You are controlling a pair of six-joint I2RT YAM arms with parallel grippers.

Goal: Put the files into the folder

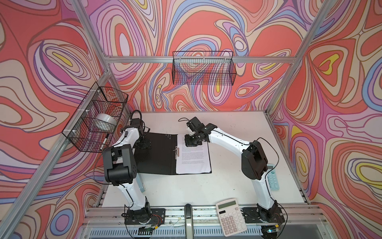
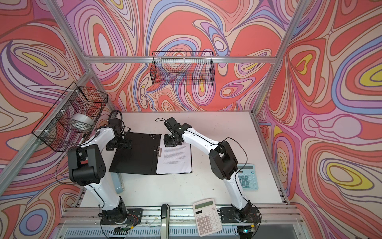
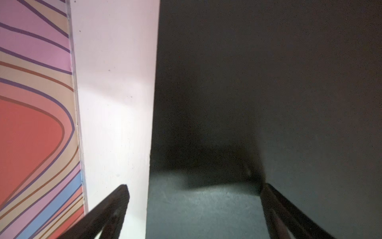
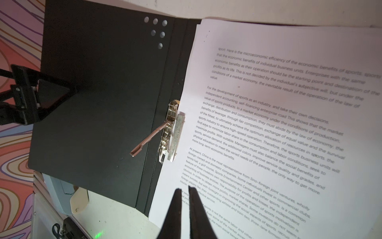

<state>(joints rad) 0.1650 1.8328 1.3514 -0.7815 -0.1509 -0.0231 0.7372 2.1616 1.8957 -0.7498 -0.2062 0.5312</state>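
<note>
The right gripper [image 4: 184, 191] is showing its jaws pressed together, pinching nothing, and is hanging over the files [image 1: 193, 157], just beside the spine clip [image 4: 171, 132]. The files are lying on the open folder [image 1: 159, 157], right of the clip. Their long axis is running parallel to it, with one long edge at the clip. The clip's lever is standing raised. The left gripper [image 3: 195, 188] is spread wide over the black cover, left of the clip and well apart, so the right arm is looking nearer.
</note>
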